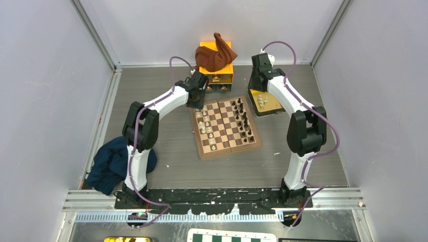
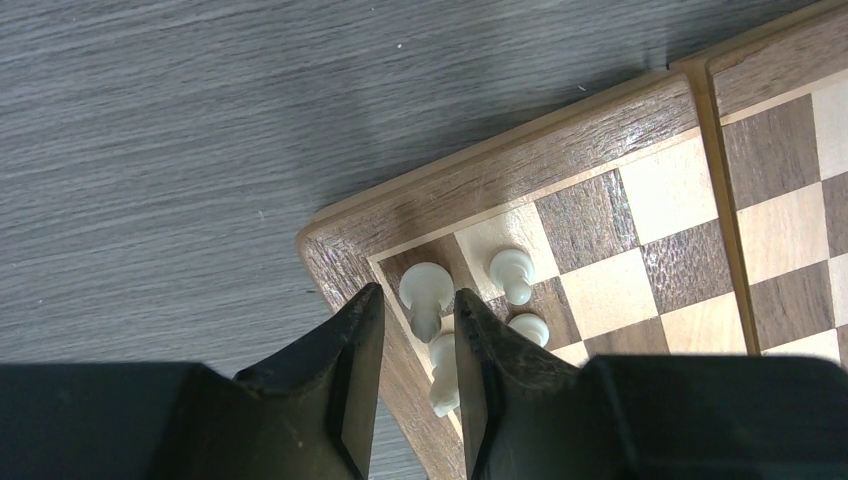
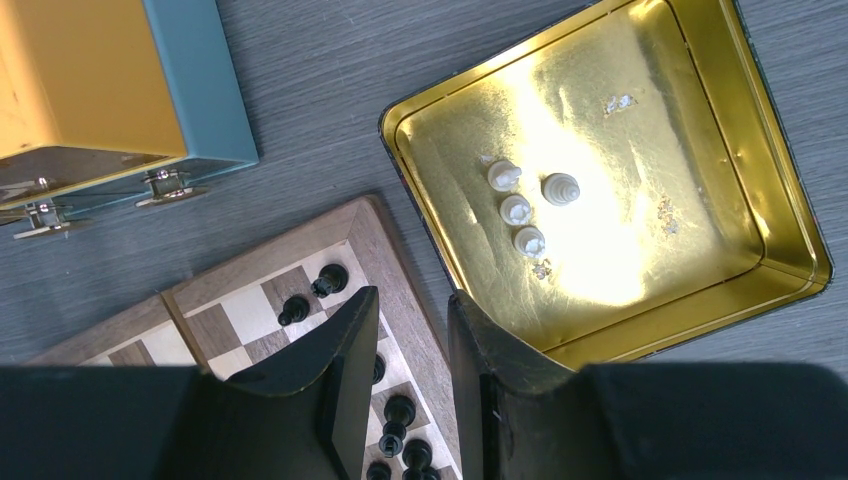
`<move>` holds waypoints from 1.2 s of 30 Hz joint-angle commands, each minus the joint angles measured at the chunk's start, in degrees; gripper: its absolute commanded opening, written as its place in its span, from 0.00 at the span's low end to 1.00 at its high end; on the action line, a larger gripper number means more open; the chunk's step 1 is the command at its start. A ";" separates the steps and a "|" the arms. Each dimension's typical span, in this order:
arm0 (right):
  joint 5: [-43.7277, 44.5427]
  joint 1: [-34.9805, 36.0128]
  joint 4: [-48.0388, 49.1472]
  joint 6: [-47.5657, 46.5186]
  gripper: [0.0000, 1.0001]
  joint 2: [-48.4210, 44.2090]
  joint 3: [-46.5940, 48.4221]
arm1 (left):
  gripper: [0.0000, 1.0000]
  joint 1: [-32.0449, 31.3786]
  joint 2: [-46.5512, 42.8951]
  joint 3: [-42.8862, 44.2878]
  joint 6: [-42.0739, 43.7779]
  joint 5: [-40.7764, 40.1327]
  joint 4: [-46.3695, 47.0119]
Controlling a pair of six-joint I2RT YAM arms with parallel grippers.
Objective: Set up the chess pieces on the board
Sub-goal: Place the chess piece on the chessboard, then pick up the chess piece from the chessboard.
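The left gripper (image 2: pixel 418 302) is straddling an upright cream-white turned chess piece (image 2: pixel 427 285) on the far-left corner square of the dark-and-tan wooden chessboard (image 2: pixel 600 130), fingers (image 2: pixel 358 345) slightly parted, seemingly not pinching; the right gripper (image 3: pixel 412 300) is hanging spread, empty.

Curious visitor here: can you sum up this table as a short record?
Board: wooden chessboard, mid-table
Tray: gold, right of board
White pieces: along its left side; four in the tray
Dark pieces: along its right side
Left gripper: open around a white piece at the board's corner
Right gripper: open, empty, by the tray
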 commanded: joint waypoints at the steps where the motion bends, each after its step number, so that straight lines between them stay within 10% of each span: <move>1: 1.47 0.42 0.95 -0.24 0.37 -0.70 2.70 | 0.34 0.25 -1.05 0.66 -0.10 -0.67 1.27; 18: 3.49 -1.93 -0.34 -0.60 0.38 1.15 4.28 | 0.35 0.25 -8.50 1.80 0.04 -3.48 0.02; 36: 0.60 -7.49 -1.65 -0.15 0.44 6.58 4.54 | 0.72 0.24 -22.13 -3.79 -0.47 -3.51 1.04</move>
